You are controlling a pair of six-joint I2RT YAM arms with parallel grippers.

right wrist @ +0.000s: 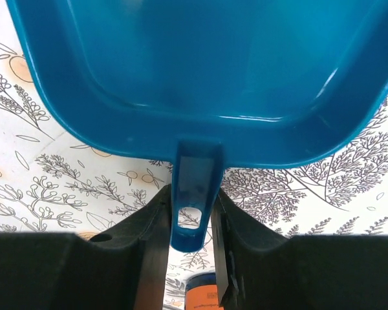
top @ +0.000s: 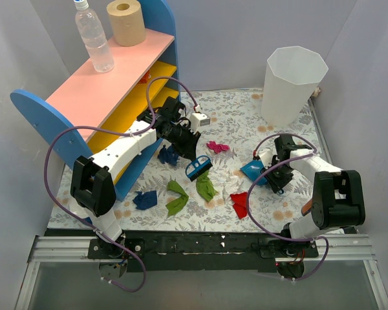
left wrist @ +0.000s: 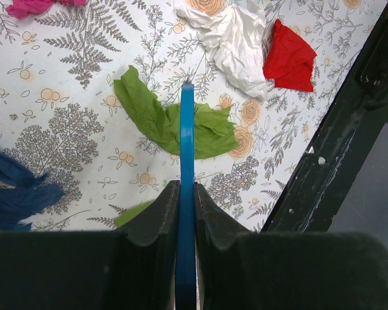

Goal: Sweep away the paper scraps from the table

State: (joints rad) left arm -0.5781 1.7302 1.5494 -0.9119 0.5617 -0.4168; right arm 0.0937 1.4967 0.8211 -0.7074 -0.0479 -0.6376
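While the left claw (top: 190, 154) pinches the thin blue handle of the hand brush (top: 198, 169), both fingers pressed flat against it, the brush sits over the middle of the desk (top: 239, 123); whether its bristles touch the cloth I cannot tell. The right claw (top: 273, 179) is closing on the stub handle of the blue dustpan (top: 253, 171), which lies low over the desk to the right of the brush. The paper scraps lie scattered on the desk around the two tools. A green scrap (top: 205, 187) is just in front of the brush, and a second green scrap (top: 176, 197) is beside it. A red scrap (top: 240, 203) lies near the dustpan, with a white scrap (left wrist: 236, 42) next to it. A magenta scrap (top: 217, 147) lies behind the brush, and a navy scrap (top: 145, 199) lies left, by the shelf (top: 110, 90).
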